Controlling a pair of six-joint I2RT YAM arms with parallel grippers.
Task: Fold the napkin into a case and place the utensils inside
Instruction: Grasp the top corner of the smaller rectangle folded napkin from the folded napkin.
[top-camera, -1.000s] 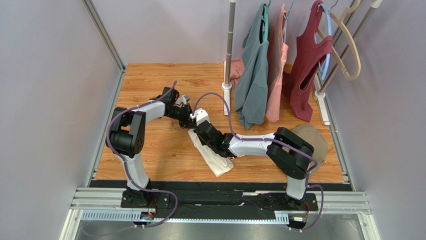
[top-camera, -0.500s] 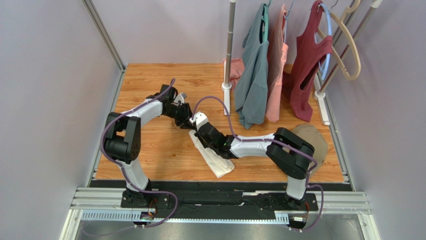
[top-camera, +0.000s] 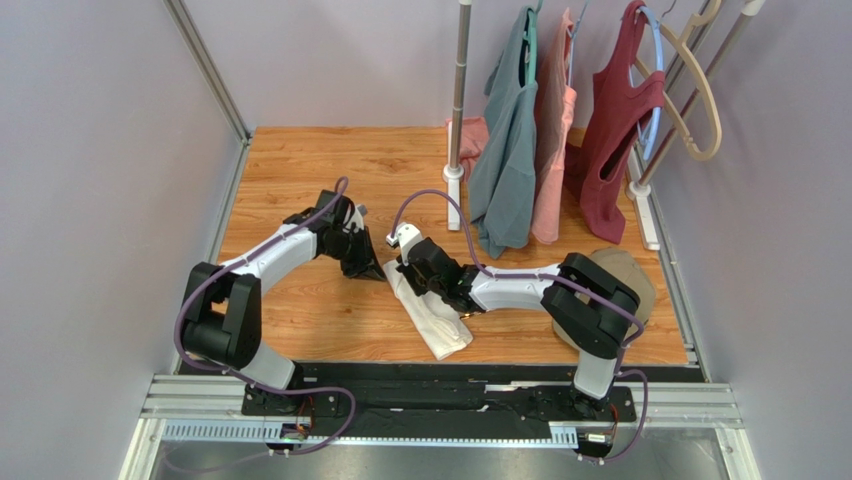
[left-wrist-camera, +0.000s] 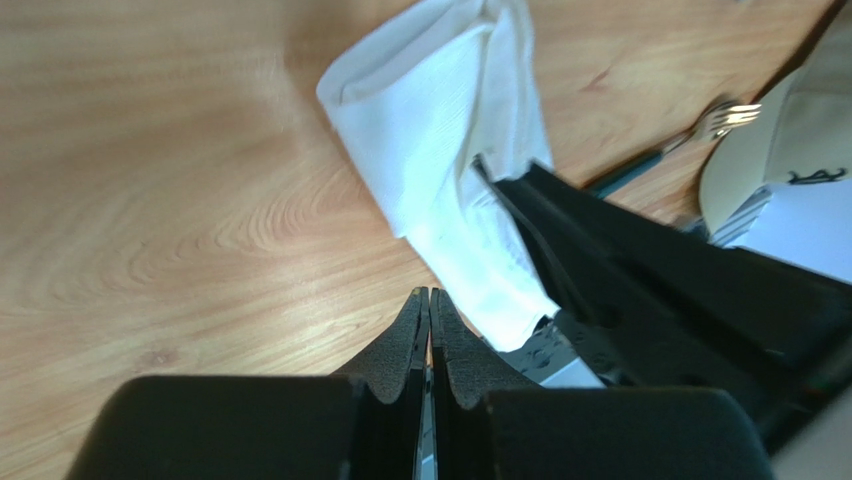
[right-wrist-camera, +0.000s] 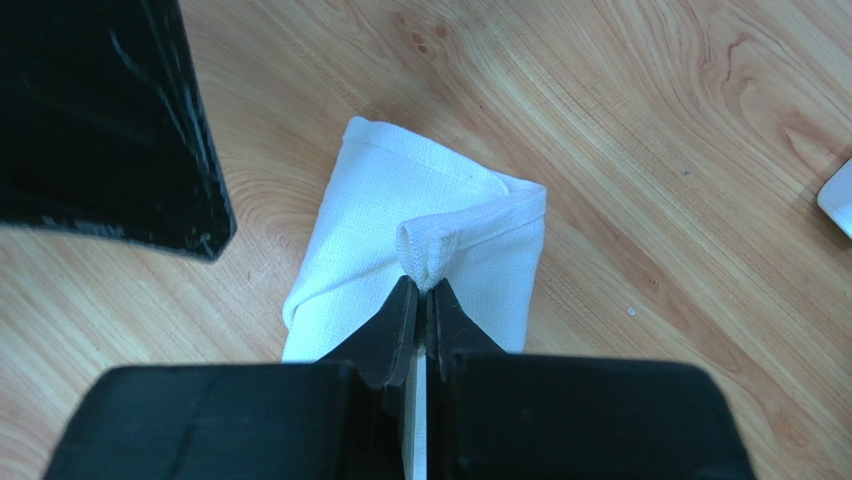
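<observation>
Right wrist view: right claw (right-wrist-camera: 421, 285) pinches a raised fold of the napkin (right-wrist-camera: 365, 225); draw it over slowly. Left claw (left-wrist-camera: 429, 297) sits closed, empty.

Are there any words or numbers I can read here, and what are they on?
No text can be read in any view.
Small dark mark on the beige cap, left wrist view: too blurred to read.
The napkin, hanging clothes and table show no print.
</observation>
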